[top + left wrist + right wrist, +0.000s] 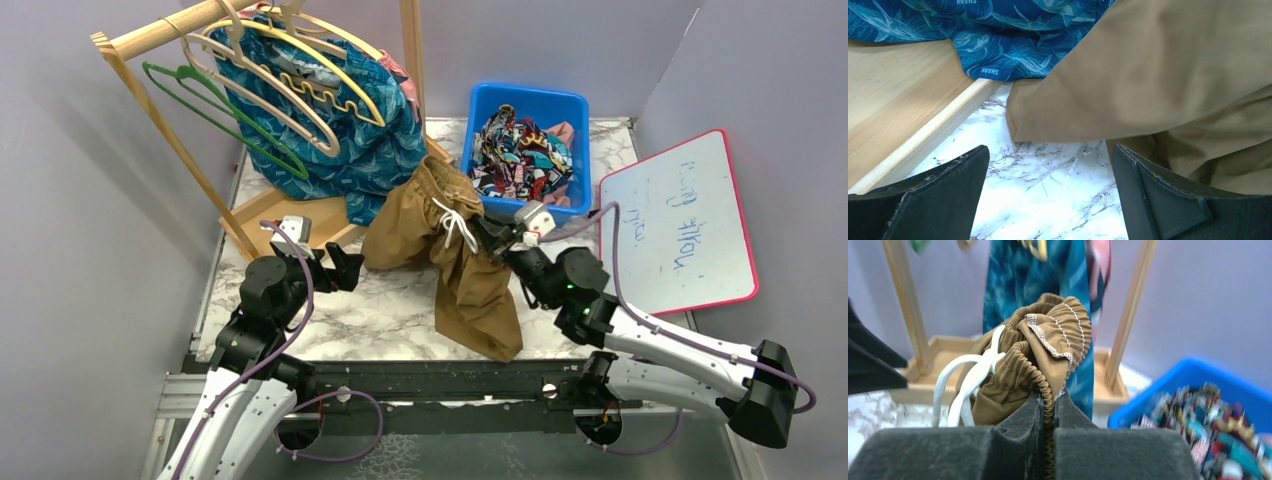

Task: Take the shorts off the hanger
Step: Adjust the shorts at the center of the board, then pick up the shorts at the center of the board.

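Seemingly against the bin (477,112), right end effector (1048,401) pinches shorts (472,285); left end effector (1049,159) gapes.

"SHARK" twice on the teal patterned shorts (1013,40); whiteboard (660,215) scrawl illegible.

Whiteboard (680,225) scrawl at the counter's right edge unreadable, pink shorts (1100,262) mostly hidden behind teal shorts (340,130), bin (1190,375) contents blurred.

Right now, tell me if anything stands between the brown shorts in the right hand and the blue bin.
Nothing visible does. The right hand is shut on the waistband of the brown shorts, and the open blue bin sits just beyond it, holding comic-print shorts.
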Controlling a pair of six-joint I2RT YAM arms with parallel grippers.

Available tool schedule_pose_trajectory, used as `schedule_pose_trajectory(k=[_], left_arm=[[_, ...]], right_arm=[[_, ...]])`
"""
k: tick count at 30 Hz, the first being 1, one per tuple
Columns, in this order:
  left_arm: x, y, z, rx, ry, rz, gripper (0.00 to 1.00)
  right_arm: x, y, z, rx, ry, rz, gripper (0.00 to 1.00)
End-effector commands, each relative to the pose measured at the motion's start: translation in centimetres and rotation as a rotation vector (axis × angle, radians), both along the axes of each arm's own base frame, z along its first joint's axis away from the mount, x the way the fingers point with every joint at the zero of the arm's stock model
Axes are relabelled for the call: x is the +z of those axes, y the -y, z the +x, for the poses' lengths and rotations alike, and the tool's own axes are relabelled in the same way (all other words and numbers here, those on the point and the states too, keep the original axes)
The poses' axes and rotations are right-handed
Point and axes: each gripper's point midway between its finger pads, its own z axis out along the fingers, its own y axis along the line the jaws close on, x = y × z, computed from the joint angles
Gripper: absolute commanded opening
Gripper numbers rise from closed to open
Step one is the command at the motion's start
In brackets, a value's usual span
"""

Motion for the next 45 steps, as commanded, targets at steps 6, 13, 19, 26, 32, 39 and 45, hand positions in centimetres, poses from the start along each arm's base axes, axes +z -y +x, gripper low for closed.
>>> schedule_pose_trajectory(k=[6, 13, 19, 26, 32, 39, 45], left_arm=[[0.5, -0.4, 0.2, 0.017, 0.026, 0.001, 0.95], [0.0, -0.1, 0.4, 0.004, -0.001, 0.007, 0.95], [0.0, -0.2, 0.4, 0.010, 0.002, 0.006, 0.95], [0.1, -0.2, 0.3, 0.010, 0.005, 0.006, 0.95], [0.1, -0.2, 0.3, 0.011, 0.005, 0.005, 0.95], [0.2, -0.2, 0.3, 0.013, 0.011, 0.004, 0.95], [0.2, -0.2, 0.3, 0.013, 0.014, 0.003, 0.95]], right_arm=[[-16.8, 5.8, -0.9, -0.325, -0.787, 0.080, 0.01], [-21.1, 5.4, -5.2, -0.228, -1.029, -0.088, 0.25], [-25.5, 2.7, -7.3, -0.133, -1.198, -0.286, 0.56], [-27.0, 1.2, -5.3, -0.210, -1.222, -0.395, 1.00], [-28.4, -0.2, -3.3, -0.250, -1.193, -0.498, 1.00], [-32.9, -1.5, -2.5, -0.245, -1.219, -0.636, 1.00], [-36.4, 2.4, -2.4, -0.449, -1.233, -0.746, 0.84]])
